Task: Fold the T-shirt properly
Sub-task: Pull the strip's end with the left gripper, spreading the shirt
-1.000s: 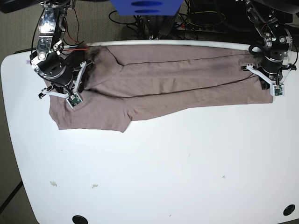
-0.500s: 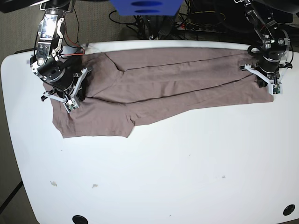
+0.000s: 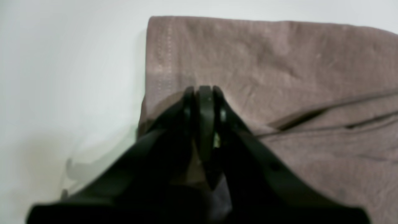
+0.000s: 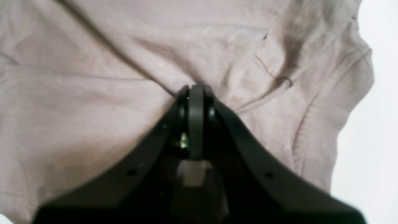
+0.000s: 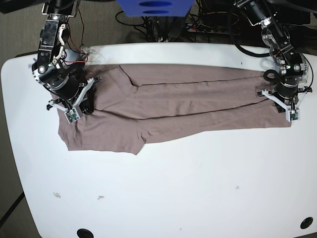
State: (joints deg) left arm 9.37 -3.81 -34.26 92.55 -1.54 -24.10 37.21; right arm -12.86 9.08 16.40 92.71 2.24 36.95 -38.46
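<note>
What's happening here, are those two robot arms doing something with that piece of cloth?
Yes. Two robot arms are working on a mauve-brown T-shirt spread lengthwise across a white table. The right gripper is shut, pinching the fabric at the sleeve end, and the left gripper is shut on the shirt near the stitched hem at the other end. The shirt lies with long lengthwise creases, one sleeve sticking out toward the front of the table, so the folding is only partly done.

Left tool [image 3: 203, 93] jaws closed, arm lowered; right tool [image 4: 196, 91] likewise closed.
</note>
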